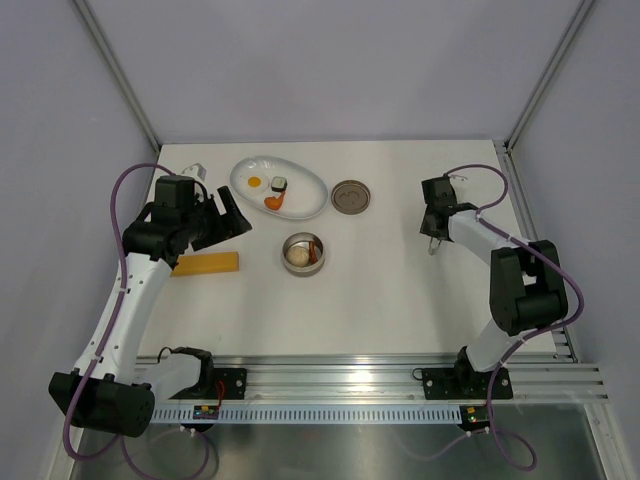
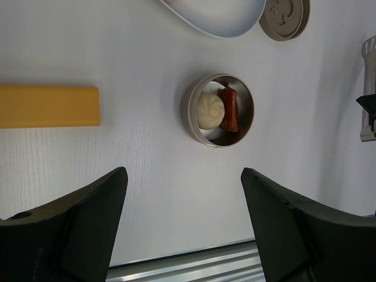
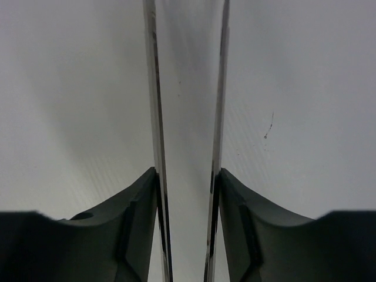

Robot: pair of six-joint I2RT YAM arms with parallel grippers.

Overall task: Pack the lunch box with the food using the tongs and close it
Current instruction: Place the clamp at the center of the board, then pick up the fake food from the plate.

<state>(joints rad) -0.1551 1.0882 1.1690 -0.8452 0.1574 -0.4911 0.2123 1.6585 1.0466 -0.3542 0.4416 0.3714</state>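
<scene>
Okay, right claw (image 3: 188, 173) clamped on the tongs (image 3: 156, 106), tips cut off in my wrist view; left claw (image 2: 183, 173) apart, empty. I see lunch box (image 2: 189, 111) open on desk (image 1: 400, 290), ball (image 2: 210, 110) and sausage (image 2: 229, 110) inside.

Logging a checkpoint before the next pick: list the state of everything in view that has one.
lunch box: open, holding ball and sausage
lid: off, flat on table beside plate
plate: holding egg, sushi roll, orange chunk
tongs: gripped in right tool, arms parted
right tool: shut on tongs
left tool: open, empty
</scene>
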